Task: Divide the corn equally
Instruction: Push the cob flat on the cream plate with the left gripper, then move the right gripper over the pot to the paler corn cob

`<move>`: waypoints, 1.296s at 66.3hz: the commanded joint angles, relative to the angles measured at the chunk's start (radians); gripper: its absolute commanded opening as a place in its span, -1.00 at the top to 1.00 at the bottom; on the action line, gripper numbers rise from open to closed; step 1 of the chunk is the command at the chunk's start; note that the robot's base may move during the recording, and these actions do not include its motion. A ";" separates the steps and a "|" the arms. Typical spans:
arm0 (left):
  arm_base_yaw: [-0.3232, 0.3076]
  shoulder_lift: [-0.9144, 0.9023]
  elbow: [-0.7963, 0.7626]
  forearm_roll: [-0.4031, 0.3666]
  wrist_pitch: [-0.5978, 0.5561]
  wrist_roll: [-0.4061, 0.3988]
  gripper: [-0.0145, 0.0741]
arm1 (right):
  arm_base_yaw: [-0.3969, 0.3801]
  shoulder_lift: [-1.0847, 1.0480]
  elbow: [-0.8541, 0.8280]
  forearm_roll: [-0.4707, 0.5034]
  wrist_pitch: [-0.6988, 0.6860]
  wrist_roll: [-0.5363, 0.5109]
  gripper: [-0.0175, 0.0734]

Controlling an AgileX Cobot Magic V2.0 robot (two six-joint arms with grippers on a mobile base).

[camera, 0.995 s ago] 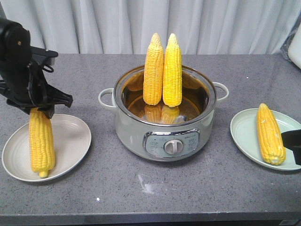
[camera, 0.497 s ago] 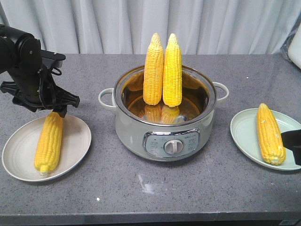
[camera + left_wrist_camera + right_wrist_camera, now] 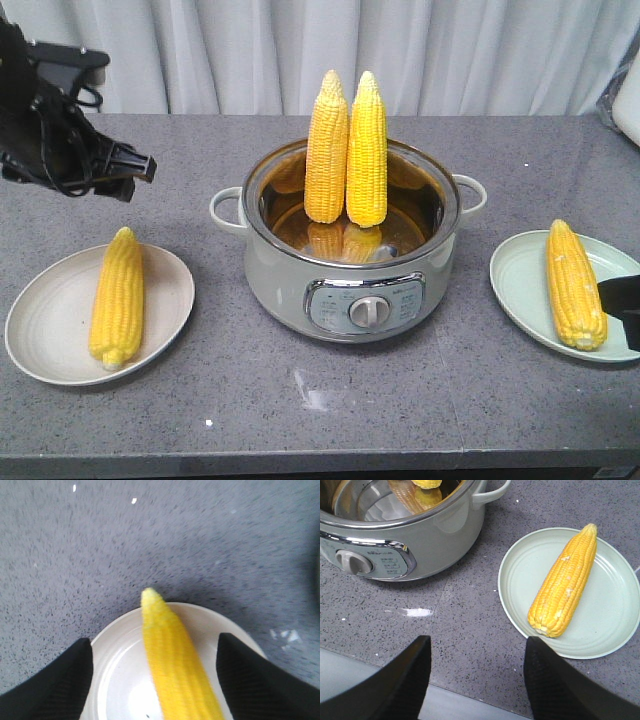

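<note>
Grey speckled stone is carrying everything here: the bench [image 3: 210,405] is holding a cream plate [image 3: 40,335] near its left edge, a pale green plate [image 3: 512,268] near its right edge, and an electric pot [image 3: 285,290] in the middle. The left gripper [image 3: 154,642] is hovering above the cream plate with its jaws spread wide, gripping nothing and touching nothing. One corn cob [image 3: 117,297] is lying flat on that plate below it, between the two black fingers [image 3: 52,682] in the wrist view and clear of both, its pale tip pointing toward the back edge. The right gripper [image 3: 477,650] is hanging over the bench's front edge near the right corner, likewise wide open and empty. A second cob [image 3: 574,284] is resting on the green plate just beyond it. Two more cobs [image 3: 327,147] [image 3: 367,150] are standing upright side by side in the pot, tips rising above its rim.
</note>
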 commanded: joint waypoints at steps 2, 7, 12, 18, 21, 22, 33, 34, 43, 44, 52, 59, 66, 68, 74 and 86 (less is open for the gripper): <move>-0.058 -0.124 -0.002 -0.018 -0.045 0.022 -0.37 | 0.002 -0.007 -0.024 -0.004 -0.052 -0.008 -0.26; -0.089 -0.188 0.051 -0.017 -0.085 0.033 -0.35 | 0.002 -0.007 -0.024 -0.004 -0.052 -0.008 -0.26; -0.114 -0.250 0.124 -0.020 -0.141 0.033 -0.33 | 0.002 -0.007 -0.024 -0.004 -0.052 -0.008 -0.26; -0.143 -0.329 0.220 -0.024 -0.218 0.049 -0.30 | 0.002 -0.007 -0.024 -0.004 -0.052 -0.008 -0.26; -0.166 -0.384 0.293 -0.025 -0.270 0.083 -0.29 | 0.002 -0.007 -0.024 -0.004 -0.052 -0.008 -0.26; -0.171 -0.395 0.307 -0.026 -0.276 0.091 -0.28 | 0.002 -0.007 -0.024 -0.004 -0.052 -0.008 -0.26; -0.224 -0.510 0.452 -0.027 -0.322 0.164 -0.28 | 0.002 -0.007 -0.024 -0.004 -0.059 -0.008 -0.26; -0.227 -0.520 0.470 -0.027 -0.325 0.170 -0.28 | 0.002 -0.007 -0.024 -0.004 -0.061 -0.008 -0.26; -0.235 -0.614 0.582 -0.028 -0.375 0.182 -0.28 | 0.002 -0.007 -0.024 -0.003 -0.064 -0.007 -0.26; -0.235 -0.624 0.593 -0.028 -0.384 0.182 -0.28 | 0.002 -0.007 -0.024 -0.002 -0.064 -0.007 -0.26; -0.235 -0.711 0.684 -0.024 -0.421 0.217 -0.27 | 0.002 -0.007 -0.024 0.003 -0.059 -0.004 -0.26; -0.235 -0.767 0.740 -0.024 -0.471 0.238 -0.27 | 0.002 -0.007 -0.024 0.008 -0.058 0.000 -0.26; -0.235 -0.796 0.767 -0.024 -0.507 0.239 -0.27 | 0.002 -0.004 -0.024 0.022 -0.084 -0.002 -0.26; -0.235 -0.796 0.767 -0.024 -0.506 0.239 -0.27 | 0.002 -0.004 -0.024 0.022 -0.098 -0.003 -0.26; -0.235 -0.796 0.767 -0.024 -0.506 0.239 -0.27 | 0.002 -0.004 -0.024 0.021 -0.141 -0.003 -0.26; -0.235 -0.794 0.767 -0.024 -0.506 0.239 -0.27 | 0.002 0.029 -0.041 0.013 -0.232 -0.004 -0.34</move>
